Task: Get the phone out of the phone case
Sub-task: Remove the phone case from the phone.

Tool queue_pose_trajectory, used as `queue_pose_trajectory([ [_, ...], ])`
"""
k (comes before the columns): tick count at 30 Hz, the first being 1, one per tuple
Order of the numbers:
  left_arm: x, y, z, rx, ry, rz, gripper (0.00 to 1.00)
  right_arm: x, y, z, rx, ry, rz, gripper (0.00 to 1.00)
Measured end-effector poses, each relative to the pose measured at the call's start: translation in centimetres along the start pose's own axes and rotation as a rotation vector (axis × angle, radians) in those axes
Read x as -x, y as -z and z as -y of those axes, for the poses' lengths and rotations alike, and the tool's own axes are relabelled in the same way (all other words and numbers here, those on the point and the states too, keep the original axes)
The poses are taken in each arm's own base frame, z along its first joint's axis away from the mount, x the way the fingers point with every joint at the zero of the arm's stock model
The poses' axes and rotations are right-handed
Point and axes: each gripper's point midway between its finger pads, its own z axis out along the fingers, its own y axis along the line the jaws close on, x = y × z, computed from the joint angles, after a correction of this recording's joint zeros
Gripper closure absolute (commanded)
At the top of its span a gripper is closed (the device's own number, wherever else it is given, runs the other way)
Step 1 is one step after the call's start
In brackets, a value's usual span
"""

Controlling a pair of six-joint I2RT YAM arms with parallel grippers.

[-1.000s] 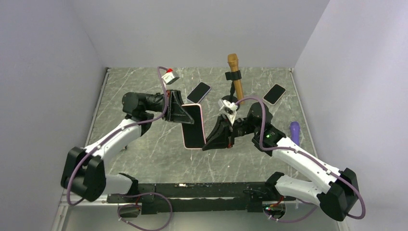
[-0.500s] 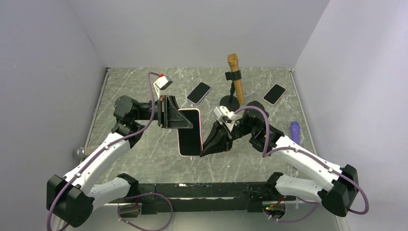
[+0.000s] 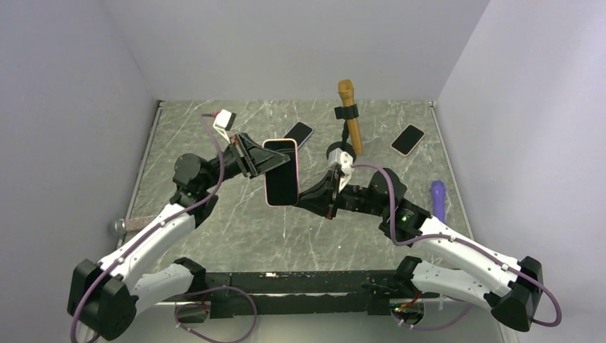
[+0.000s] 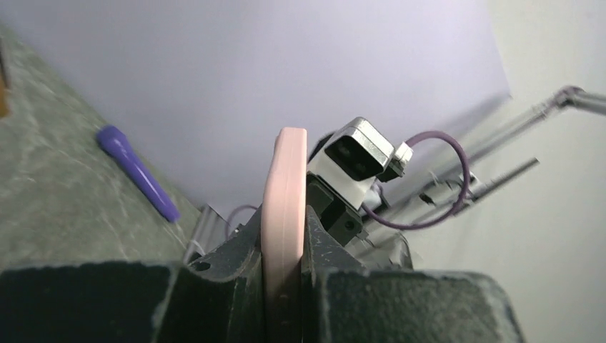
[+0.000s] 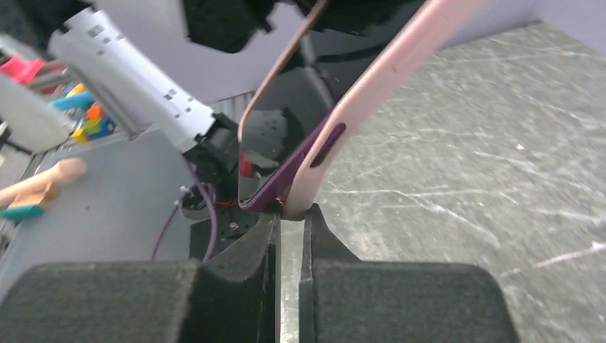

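The phone (image 3: 281, 177), dark screen up, sits in a pink phone case (image 3: 294, 158) held in the air over the table's middle. My left gripper (image 3: 263, 161) is shut on the case's left long edge; in the left wrist view the pink phone case (image 4: 284, 193) stands edge-on between the left gripper's (image 4: 284, 275) jaws. My right gripper (image 3: 303, 201) meets the lower right corner. In the right wrist view the right gripper's (image 5: 293, 213) tips pinch the corner of the pink phone case (image 5: 379, 78), and the phone's purple edge (image 5: 282, 182) stands apart from the case there.
Two other phones lie on the marble table: one (image 3: 302, 130) half hidden behind the held phone, one (image 3: 407, 139) at the back right. An orange microphone on a stand (image 3: 349, 114) rises at the back. A purple microphone (image 3: 437, 196) lies at the right edge, a glittery microphone (image 3: 127, 226) at the left.
Both arms have carried the phone toward the back of the table. The left wrist has swung round, and the right gripper has stayed at the lower right corner.
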Motion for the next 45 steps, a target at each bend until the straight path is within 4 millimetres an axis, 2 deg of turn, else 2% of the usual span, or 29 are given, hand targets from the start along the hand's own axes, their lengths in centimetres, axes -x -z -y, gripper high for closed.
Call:
queue_pose_trajectory([
  [5, 1.9, 1.8, -0.7, 0.113, -0.069, 0.224, 1.00, 0.3, 0.5, 1.2, -0.102, -0.114, 0.041, 0.44],
  [8, 2.1, 2.7, -1.1, 0.128, -0.043, 0.316, 1.00, 0.7, 1.2, 1.5, -0.131, -0.185, 0.104, 0.32],
  [9, 2.1, 2.9, -1.4, 0.127, -0.027, 0.336, 1.00, 0.4, 1.3, 1.5, -0.135, -0.211, 0.118, 0.31],
  [12, 2.2, 3.1, -2.4, 0.120, 0.023, 0.390, 1.00, -0.4, 1.4, 1.6, -0.131, -0.287, 0.149, 0.29],
  [17, 3.6, 3.4, -3.2, 0.077, 0.085, 0.494, 1.00, -0.6, 0.0, 1.7, -0.089, -0.379, 0.187, 0.29],
  [21, 4.3, 3.5, -2.2, 0.031, 0.089, 0.539, 1.00, -0.5, -1.1, 1.3, -0.048, -0.415, 0.216, 0.30],
  [27, 4.4, 3.3, -0.9, -0.015, 0.095, 0.558, 1.00, -0.9, -2.7, 0.1, -0.002, -0.424, 0.226, 0.40],
  [38, 4.4, 3.4, -0.7, -0.052, 0.126, 0.571, 1.00, 0.8, -3.6, -1.7, 0.057, -0.332, 0.255, 0.34],
  [45, 4.4, 3.3, -0.2, -0.084, 0.148, 0.570, 1.00, 1.0, -3.7, -1.1, 0.023, -0.336, 0.273, 0.38],
])
